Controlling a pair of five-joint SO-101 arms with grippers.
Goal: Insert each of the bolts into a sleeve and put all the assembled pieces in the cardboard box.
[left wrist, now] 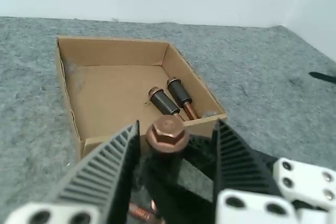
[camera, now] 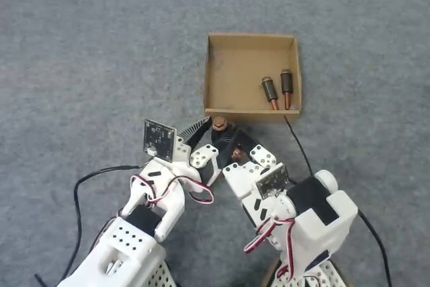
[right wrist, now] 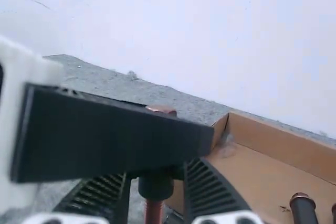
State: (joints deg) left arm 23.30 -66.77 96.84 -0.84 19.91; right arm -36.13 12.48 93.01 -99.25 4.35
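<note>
A copper hex-headed bolt (left wrist: 167, 132) stands upright in a black sleeve (right wrist: 155, 183), just outside the near wall of the cardboard box (camera: 252, 113). My right gripper (right wrist: 155, 182) is shut on the sleeve, and the copper shank (right wrist: 152, 211) pokes out below it. My left gripper (left wrist: 176, 127) is open and straddles the bolt head, with a gap on each side. From above, both grippers meet at the bolt (camera: 219, 124). Two assembled pieces (camera: 278, 89) lie side by side in the box.
Grey carpet (camera: 101, 65) covers the table all around. The box's near wall (left wrist: 152, 132) stands right behind the bolt. A black cable (camera: 299, 146) runs from the right arm past the box's corner. Another cable (camera: 84, 183) loops left of the left arm.
</note>
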